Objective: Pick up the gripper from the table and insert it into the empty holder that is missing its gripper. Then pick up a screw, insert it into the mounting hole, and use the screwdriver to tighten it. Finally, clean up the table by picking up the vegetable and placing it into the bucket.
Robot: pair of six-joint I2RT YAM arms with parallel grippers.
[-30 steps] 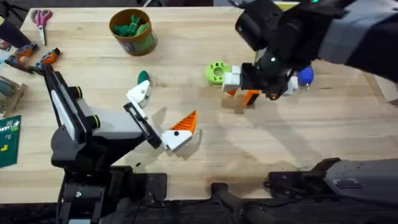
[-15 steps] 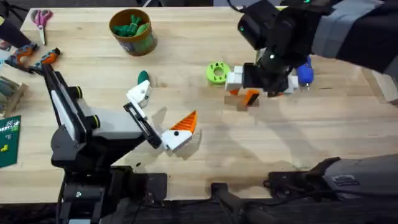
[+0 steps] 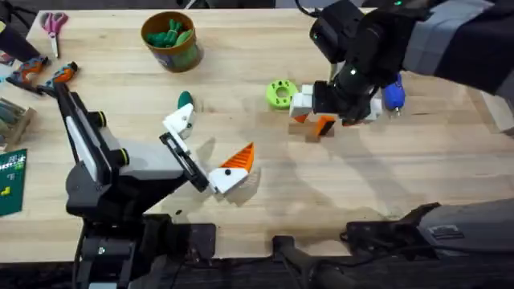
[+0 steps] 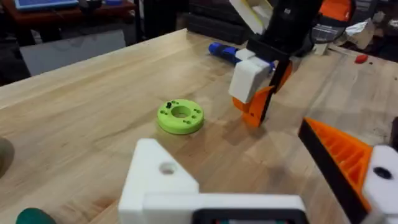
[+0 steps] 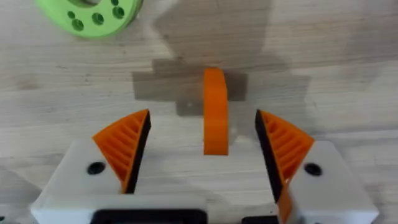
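Claw [image 5: 202,149] of right arm straddles the gripper [image 5: 215,112], fingers apart.

Bright, even light from above falls on the pale wooden worktop [image 3: 401,185], and soft, diffuse shadows spread beside the left arm and under the right gripper [image 3: 331,119], with a faint sheen on the wood and no hard glare. In the overhead view the right arm [image 3: 434,40] rises close under the camera and shows large, dark and blurred. In the left wrist view the near white block [image 4: 161,183] is soft-focused and the room behind dim; the right wrist view shows a blocky grey shadow [image 5: 186,87] on the wood.
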